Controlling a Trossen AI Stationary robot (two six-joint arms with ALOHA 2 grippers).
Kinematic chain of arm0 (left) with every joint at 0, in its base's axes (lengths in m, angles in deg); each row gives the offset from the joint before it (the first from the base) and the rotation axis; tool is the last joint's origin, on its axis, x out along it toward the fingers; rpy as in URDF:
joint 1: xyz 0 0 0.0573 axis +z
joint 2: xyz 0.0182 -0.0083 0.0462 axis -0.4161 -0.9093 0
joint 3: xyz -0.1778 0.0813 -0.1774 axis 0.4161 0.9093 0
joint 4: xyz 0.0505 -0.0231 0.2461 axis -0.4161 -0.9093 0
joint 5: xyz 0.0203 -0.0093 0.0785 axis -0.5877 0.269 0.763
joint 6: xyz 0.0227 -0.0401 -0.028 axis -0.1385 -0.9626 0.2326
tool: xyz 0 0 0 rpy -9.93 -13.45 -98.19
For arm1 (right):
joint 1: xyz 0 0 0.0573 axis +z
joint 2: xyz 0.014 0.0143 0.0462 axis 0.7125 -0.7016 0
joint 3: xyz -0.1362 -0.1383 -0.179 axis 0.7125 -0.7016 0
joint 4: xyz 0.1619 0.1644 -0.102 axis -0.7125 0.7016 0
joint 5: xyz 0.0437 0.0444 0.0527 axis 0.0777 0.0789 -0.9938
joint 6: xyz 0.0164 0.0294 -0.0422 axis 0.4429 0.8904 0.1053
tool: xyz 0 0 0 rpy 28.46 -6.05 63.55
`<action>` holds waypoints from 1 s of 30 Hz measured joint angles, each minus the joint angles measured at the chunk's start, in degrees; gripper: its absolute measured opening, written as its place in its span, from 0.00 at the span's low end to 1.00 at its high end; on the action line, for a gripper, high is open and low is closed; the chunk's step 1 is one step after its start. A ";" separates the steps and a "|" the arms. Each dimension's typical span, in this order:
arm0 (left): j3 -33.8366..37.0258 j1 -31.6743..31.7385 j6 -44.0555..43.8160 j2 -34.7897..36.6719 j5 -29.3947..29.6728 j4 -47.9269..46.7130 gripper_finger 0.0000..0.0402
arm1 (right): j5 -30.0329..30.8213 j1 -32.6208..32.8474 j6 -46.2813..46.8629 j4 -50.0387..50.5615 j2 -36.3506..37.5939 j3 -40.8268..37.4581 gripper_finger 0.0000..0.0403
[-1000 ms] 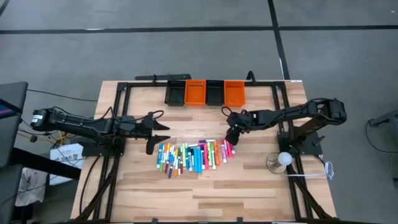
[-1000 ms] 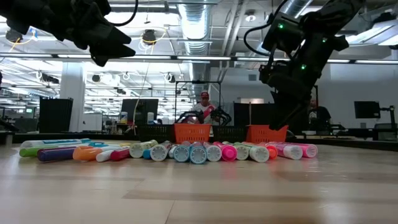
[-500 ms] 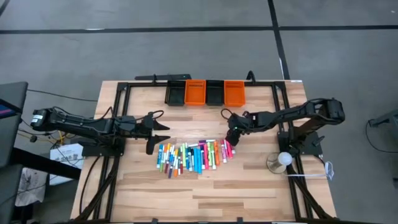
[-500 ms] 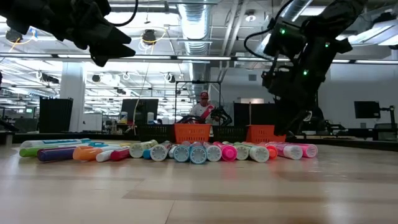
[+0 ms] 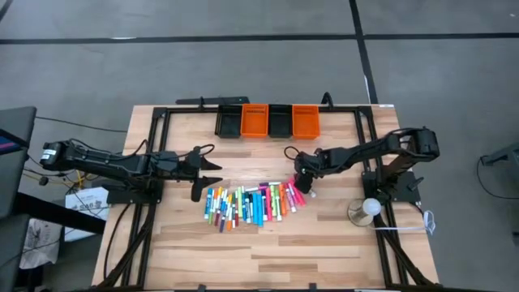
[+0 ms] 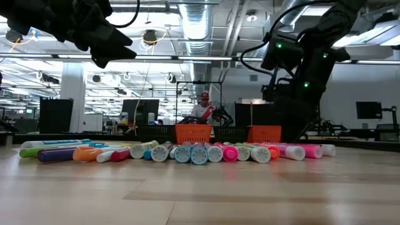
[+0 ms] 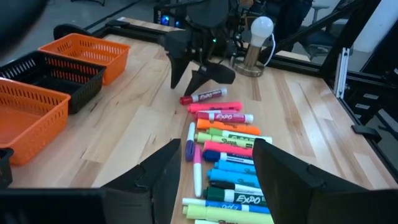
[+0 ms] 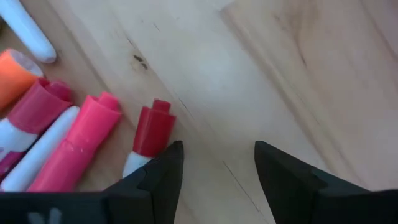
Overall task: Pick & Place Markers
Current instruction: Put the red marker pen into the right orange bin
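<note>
With its fingers parted and empty, the right gripper [image 5: 302,180] hovers by the red-capped marker [image 8: 148,135]; light, stiff, slick — best pinched mid-barrel. Left gripper [image 5: 204,171] waits, open, empty.

table [image 5: 268,251]: pale wood planks, smooth, faintly grained
markers [image 5: 251,203]: glossy plastic, printed labels
bins [image 5: 268,120]: orange and black plastic mesh
fingers [image 8: 155,177]: matt black

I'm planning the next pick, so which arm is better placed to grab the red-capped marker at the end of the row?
Right. The right gripper is open, low beside the red-capped marker; the left gripper hovers open, raised, at the row's other end.
</note>
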 joint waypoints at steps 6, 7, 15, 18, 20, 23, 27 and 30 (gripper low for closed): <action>0.00 0.02 0.00 0.00 0.00 0.08 0.49 | 0.22 -1.16 -2.40 0.08 4.58 -0.01 0.46; 0.00 0.01 0.01 0.00 0.00 0.14 0.49 | 0.24 -1.14 -2.65 0.13 5.49 -0.01 0.45; 0.00 0.00 0.02 0.00 0.00 0.16 0.49 | -0.72 2.40 -3.09 3.96 8.29 0.03 0.43; 0.00 0.00 0.02 -0.02 0.00 0.16 0.49 | -0.72 3.86 -2.19 4.47 6.64 0.02 0.44; 0.00 0.00 0.02 -0.02 0.00 0.19 0.49 | -0.72 4.43 -2.08 4.41 5.56 0.03 0.46; 0.00 0.01 0.02 -0.02 0.01 0.19 0.49 | -0.74 4.74 -2.06 4.48 4.12 0.03 0.48; 0.00 0.00 0.02 -0.02 0.00 0.19 0.49 | -1.59 4.26 -1.71 4.30 3.76 0.05 0.50; 0.00 0.00 0.02 -0.02 0.00 0.19 0.49 | -1.60 4.21 -0.54 4.46 3.79 0.05 0.51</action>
